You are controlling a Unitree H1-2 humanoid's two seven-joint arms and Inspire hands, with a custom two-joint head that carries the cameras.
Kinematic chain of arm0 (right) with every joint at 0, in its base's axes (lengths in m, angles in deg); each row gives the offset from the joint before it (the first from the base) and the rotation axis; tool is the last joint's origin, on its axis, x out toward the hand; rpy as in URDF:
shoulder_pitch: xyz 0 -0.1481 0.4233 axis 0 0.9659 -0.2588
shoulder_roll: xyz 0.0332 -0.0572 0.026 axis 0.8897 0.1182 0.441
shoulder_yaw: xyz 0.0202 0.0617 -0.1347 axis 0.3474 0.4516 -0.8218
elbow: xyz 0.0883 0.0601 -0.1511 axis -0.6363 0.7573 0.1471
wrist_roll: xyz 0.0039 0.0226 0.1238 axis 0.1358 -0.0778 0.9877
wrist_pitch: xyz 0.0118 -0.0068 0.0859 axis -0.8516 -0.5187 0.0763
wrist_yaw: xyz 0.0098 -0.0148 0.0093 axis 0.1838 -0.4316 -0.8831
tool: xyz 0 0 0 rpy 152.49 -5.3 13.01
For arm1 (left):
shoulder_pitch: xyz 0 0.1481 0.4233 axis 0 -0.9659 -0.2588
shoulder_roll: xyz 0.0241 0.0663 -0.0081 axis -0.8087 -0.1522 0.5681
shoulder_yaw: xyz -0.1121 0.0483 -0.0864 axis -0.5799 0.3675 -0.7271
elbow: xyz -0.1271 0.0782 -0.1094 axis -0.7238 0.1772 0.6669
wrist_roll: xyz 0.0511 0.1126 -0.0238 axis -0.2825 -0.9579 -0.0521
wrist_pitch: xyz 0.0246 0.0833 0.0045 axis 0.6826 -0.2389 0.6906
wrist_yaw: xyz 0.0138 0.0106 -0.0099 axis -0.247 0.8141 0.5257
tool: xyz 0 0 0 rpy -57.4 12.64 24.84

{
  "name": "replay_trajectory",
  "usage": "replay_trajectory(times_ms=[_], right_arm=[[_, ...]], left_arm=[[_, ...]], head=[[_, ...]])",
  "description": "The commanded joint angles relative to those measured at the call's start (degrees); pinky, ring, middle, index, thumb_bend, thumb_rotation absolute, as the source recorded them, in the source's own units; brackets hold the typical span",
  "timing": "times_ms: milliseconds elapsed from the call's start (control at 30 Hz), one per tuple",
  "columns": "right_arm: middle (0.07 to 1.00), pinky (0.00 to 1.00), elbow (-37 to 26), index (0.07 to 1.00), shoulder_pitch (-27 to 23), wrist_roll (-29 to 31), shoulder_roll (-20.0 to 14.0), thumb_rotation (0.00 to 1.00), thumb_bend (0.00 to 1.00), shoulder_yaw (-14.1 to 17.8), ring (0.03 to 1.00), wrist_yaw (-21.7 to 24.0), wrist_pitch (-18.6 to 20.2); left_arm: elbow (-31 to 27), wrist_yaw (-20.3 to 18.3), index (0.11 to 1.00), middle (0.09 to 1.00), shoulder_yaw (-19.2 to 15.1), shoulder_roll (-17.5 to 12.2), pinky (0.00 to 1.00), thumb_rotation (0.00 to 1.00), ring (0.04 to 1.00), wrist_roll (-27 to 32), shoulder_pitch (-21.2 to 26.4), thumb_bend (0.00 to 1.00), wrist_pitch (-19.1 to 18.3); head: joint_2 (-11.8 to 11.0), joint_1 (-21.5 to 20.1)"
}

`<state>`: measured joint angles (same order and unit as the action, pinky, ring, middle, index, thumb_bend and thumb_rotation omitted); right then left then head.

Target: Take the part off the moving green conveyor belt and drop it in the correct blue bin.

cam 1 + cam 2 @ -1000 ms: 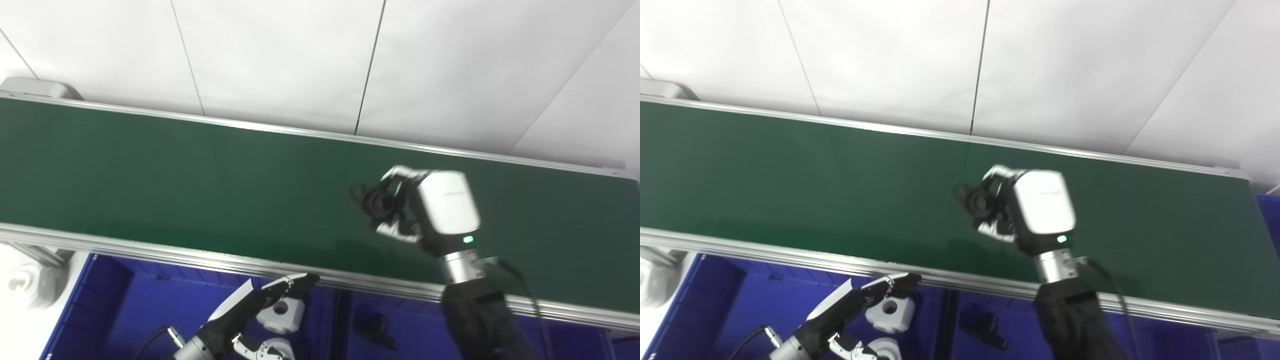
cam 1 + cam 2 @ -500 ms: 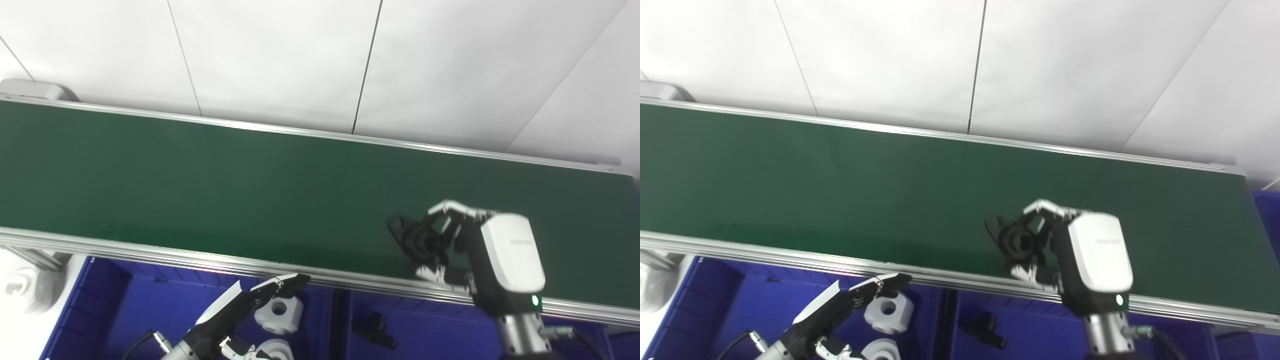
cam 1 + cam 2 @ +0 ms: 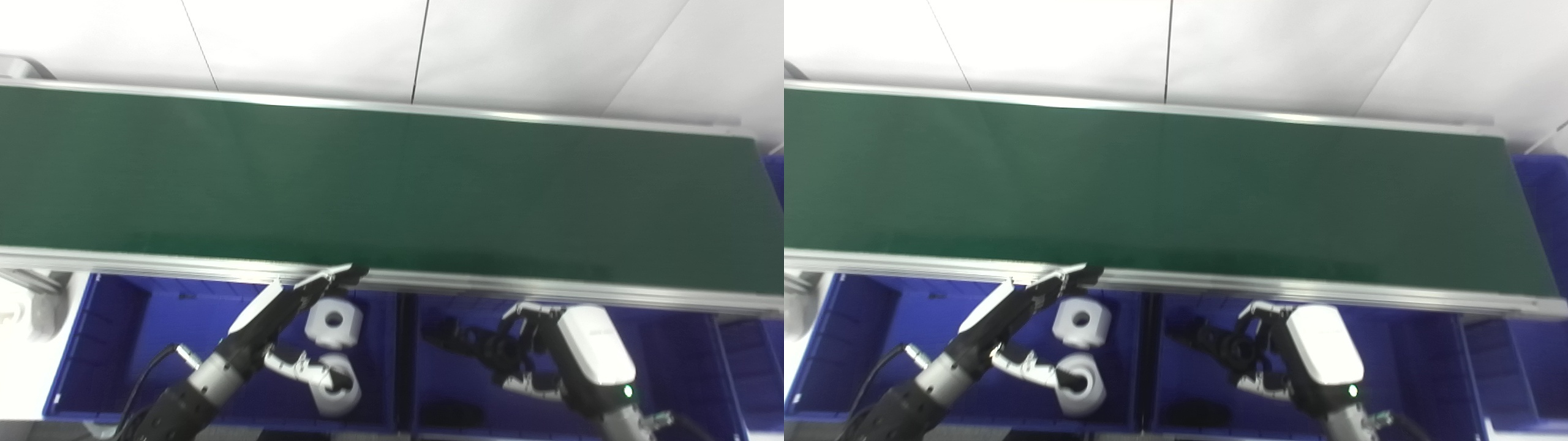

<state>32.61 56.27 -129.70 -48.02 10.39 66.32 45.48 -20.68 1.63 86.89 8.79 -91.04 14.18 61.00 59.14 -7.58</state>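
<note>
Now right hand (image 3: 551, 361) is clamping the black part (image 3: 474, 346) and hanging over the right blue bin (image 3: 674, 367), below the conveyor belt (image 3: 392, 184). Another black part (image 3: 450, 413) is lying in that bin at about 7 o'clock from the hand, apart from it. Left hand (image 3: 288, 331) is hovering over the left blue bin (image 3: 116, 343), fingers spread, holding nothing, fingertips reaching the belt's near rail (image 3: 184, 264). Two white parts are lying in the left bin: one (image 3: 334, 320) at 3 o'clock of the hand, one (image 3: 337, 389) at 5 o'clock, thumb hovering above it. Versus a second ago, right hand has been pulling the part off the belt down over the bin; camera has tilted too.
</note>
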Motion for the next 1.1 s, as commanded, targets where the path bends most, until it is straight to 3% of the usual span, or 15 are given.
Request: replay_trajectory(times_ms=[0,133,300,400,467,533,600,633,733,800,933,1067], right_arm=[[0.425,0.32,-0.7,0.522,0.5,2.0,-2.1,0.0,0.52,1.3,0.377,-0.4,-2.9],[0.44,0.3,-1.4,0.511,0.5,1.8,-3.3,0.0,0.52,2.1,0.36,3.8,-0.1],[0.469,0.29,-4.4,0.492,-1.2,-0.8,-3.9,0.0,0.52,1.5,0.346,16.0,6.3],[0.48,0.33,-5.4,0.491,-2.5,-3.2,-3.7,0.0,0.52,1.0,0.39,21.3,8.8],[0.644,0.59,-5.7,0.498,-3.6,-6.1,-3.8,0.13,0.5,0.3,0.619,26.4,10.9],[0.841,0.85,-6.7,0.844,-4.9,-10.0,-3.3,0.71,0.56,-0.8,0.83,32.6,13.3],[0.91,0.93,-7.8,0.92,-5.2,-12.8,-2.6,0.88,0.6,-1.4,0.899,35.8,14.6],[0.948,0.97,-8.4,0.951,-4.8,-13.1,-2.2,0.93,0.61,-1.3,0.936,35.8,14.8],[0.965,0.99,-9.1,0.962,-3.0,-11.9,-0.9,0.95,0.62,-0.2,0.953,31.9,13.3],[0.966,0.98,-9.1,0.957,-1.8,-9.6,0.1,0.9,0.62,0.7,0.955,28.6,12.1],[0.976,0.93,-10.3,0.968,2.6,3.0,4.5,0.83,0.68,2.5,0.95,21.6,9.7],[0.979,0.88,-11.3,0.974,6.0,11.3,7.6,0.79,0.71,1.8,0.941,17.4,7.6]], left_arm=[[-2.5,0.6,0.868,0.9,0.3,0.8,0.82,0.3,0.876,0.1,-0.7,0.86,-0.8],[-3.6,0.6,0.868,0.901,0.9,1.5,0.85,0.3,0.887,-1.3,-0.8,0.85,-2.3],[-4.1,0.4,0.866,0.898,0.8,2.4,0.84,0.29,0.891,0.5,-1.0,0.86,-3.6],[-4.4,0.4,0.87,0.902,0.8,2.6,0.84,0.28,0.891,0.6,-1.0,0.86,-3.7],[-4.1,0.4,0.866,0.899,0.7,2.8,0.84,0.28,0.887,1.2,-0.9,0.86,-3.2],[-3.5,0.7,0.865,0.901,0.6,2.9,0.85,0.28,0.891,1.2,-1.0,0.86,-2.5],[-3.1,0.9,0.864,0.9,0.5,2.8,0.85,0.28,0.89,0.6,-1.0,0.86,-1.7],[-2.9,0.9,0.865,0.903,0.4,2.7,0.86,0.28,0.896,0.9,-1.0,0.86,-1.5],[-2.5,0.5,0.864,0.906,0.1,2.4,0.86,0.26,0.899,1.9,-1.1,0.86,-0.9],[-2.5,0.7,0.861,0.901,0.0,2.2,0.85,0.27,0.892,1.5,-1.3,0.86,-0.6],[-2.9,0.5,0.871,0.914,-0.1,1.6,0.87,0.26,0.907,1.2,-1.8,0.85,-0.5],[-3.3,0.3,0.884,0.926,-0.3,1.0,0.88,0.23,0.917,1.4,-2.3,0.86,-1.4]], head=[[0.1,0.2],[1.8,1.5],[2.4,1.1],[2.2,1.2],[2.2,1.2],[1.3,1.4],[0.6,1.7],[0.4,1.8],[-0.2,2.5],[-0.5,2.7],[-1.6,4.1],[-2.5,5.6]])
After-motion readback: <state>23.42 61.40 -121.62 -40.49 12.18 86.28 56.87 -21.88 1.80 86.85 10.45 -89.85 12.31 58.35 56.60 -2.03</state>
